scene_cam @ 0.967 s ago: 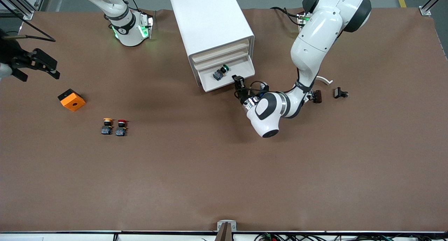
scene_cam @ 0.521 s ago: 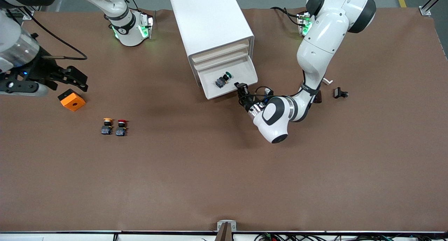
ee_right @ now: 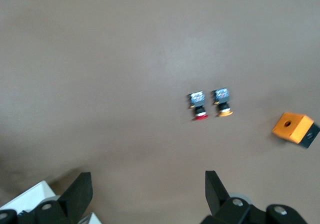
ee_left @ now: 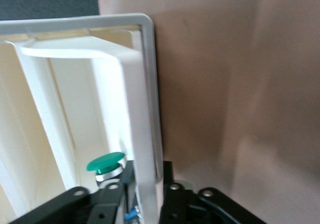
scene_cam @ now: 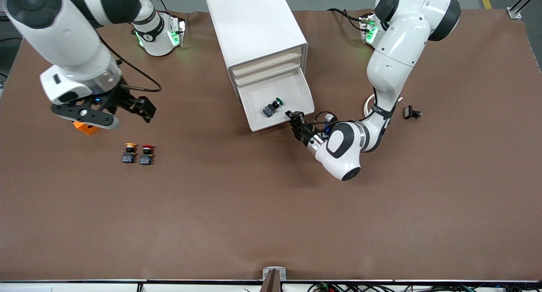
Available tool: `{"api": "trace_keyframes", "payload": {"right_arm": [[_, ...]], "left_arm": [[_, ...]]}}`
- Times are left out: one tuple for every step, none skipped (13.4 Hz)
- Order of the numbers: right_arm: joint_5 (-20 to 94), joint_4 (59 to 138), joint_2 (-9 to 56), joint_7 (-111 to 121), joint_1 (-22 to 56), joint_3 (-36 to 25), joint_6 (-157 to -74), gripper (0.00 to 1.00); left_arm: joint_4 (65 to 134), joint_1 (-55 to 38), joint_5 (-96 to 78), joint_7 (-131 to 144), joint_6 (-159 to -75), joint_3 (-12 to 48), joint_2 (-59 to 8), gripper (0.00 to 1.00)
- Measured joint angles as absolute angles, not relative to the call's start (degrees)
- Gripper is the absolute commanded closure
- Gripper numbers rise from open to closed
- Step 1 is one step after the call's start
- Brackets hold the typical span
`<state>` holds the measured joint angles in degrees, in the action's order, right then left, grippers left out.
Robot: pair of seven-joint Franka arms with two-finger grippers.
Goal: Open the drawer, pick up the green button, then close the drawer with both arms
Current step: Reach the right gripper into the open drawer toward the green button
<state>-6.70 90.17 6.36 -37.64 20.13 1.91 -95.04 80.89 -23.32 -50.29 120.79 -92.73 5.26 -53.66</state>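
The white cabinet (scene_cam: 254, 25) has its lowest drawer (scene_cam: 292, 93) pulled out toward the front camera. The green-capped button (scene_cam: 273, 106) lies on its side in the drawer. My left gripper (scene_cam: 295, 116) is opening on the drawer's front wall at the corner toward the left arm's end. In the left wrist view, my left gripper (ee_left: 147, 184) has a finger on each side of that wall (ee_left: 142, 134), with the green button (ee_left: 105, 163) just inside. My right gripper (scene_cam: 137, 107) is open and empty over the table near the orange block, and in its wrist view (ee_right: 147, 191) its jaws stand wide apart.
A yellow-capped button (scene_cam: 130, 152) and a red-capped button (scene_cam: 147, 153) stand side by side, nearer the front camera than the orange block (scene_cam: 87, 127), which is partly hidden under my right hand. A small black part (scene_cam: 411, 112) lies toward the left arm's end.
My left gripper has pulled the drawer farther out toward the front camera, and the button moved with it. My right arm has swung in from the table's end toward the cabinet.
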Motion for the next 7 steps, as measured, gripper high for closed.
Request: {"api": "trace_keyframes", "payload": {"right_arm": [[-6.7,90.17,7.13,-41.8,21.96,1.92,-95.04,0.0],[-6.7,90.15,7.9,-46.73,24.07,1.92,-95.05,0.0],[-6.7,90.14,8.78,-52.23,26.42,1.95,-95.11,0.0],[-6.7,90.11,9.8,-58.2,28.93,1.98,-95.16,0.0],[-6.7,90.07,11.04,-64.26,31.39,2.02,-95.24,0.0],[-6.69,90.04,12.48,-69.9,33.72,2.05,-95.71,0.0],[-6.68,89.93,13.99,-74.74,35.77,2.07,-97.02,0.0]], "left_arm": [[80.45,-23.34,-50.25,120.39,-93.64,4.94,-53.68,0.0],[79.65,-23.26,-50.25,120.08,-94.12,4.68,-53.69,0.0],[78.5,-23.02,-50.25,119.94,-94.26,4.51,-53.68,0.0],[77.15,-22.66,-50.22,119.94,-94.26,4.34,-53.65,0.0],[75.82,-22.23,-50.16,119.94,-94.29,3.91,-53.58,0.0],[74.55,-21.86,-50.09,119.94,-94.29,2.77,-53.46,0.0],[73.39,-21.6,-49.35,119.84,-94.28,1.1,-53.34,0.0]]}}
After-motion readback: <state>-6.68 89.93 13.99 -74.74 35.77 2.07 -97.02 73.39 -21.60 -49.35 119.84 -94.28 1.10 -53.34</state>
